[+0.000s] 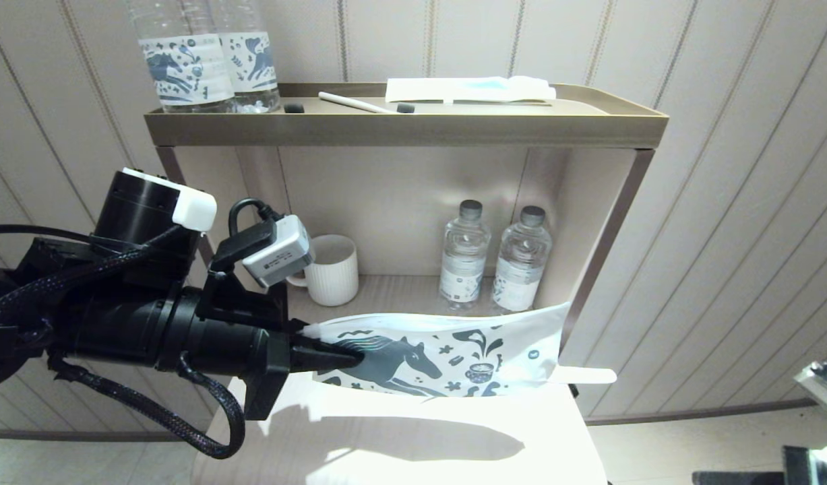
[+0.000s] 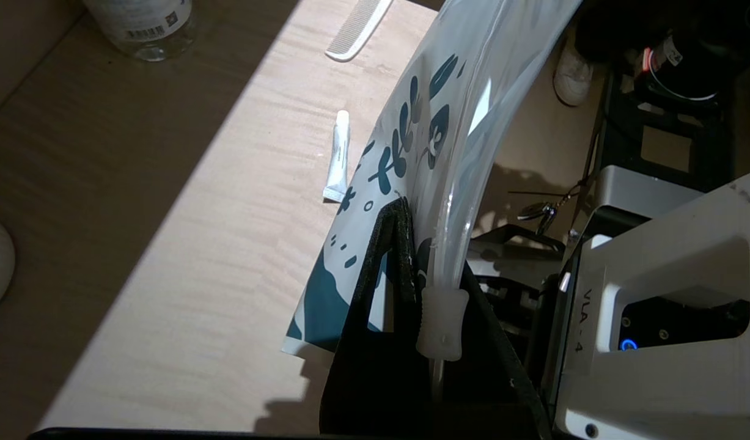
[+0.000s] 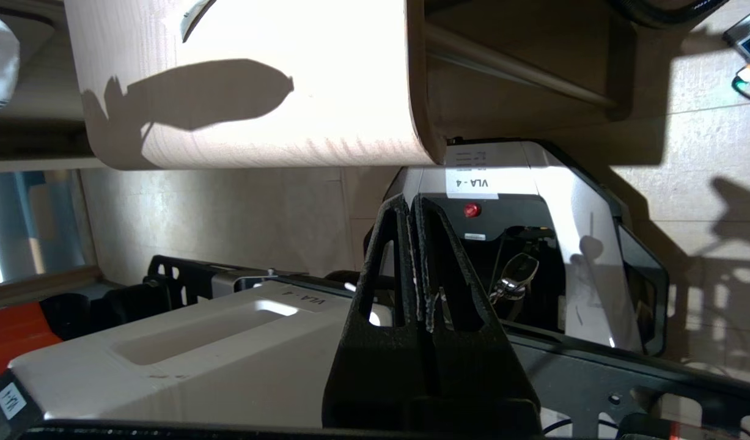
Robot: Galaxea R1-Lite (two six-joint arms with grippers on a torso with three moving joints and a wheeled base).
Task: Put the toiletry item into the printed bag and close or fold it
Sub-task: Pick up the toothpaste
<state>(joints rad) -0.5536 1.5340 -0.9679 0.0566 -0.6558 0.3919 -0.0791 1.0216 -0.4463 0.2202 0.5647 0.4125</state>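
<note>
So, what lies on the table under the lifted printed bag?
Under the white horse-printed plastic bag, held up by the left pincer, lies a small white tube on the pale wooden table. The bag hides the surface behind it.

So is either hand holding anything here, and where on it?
The left hand pinches the printed bag at its end by the zip slider; the right hand is shut on nothing.

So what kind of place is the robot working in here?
Probably a hotel room or a mock-up of one: a shelf unit against panelled wall holds water bottles, a white cup and wrapped guest toiletries. The left gripper holds the printed bag.
</note>
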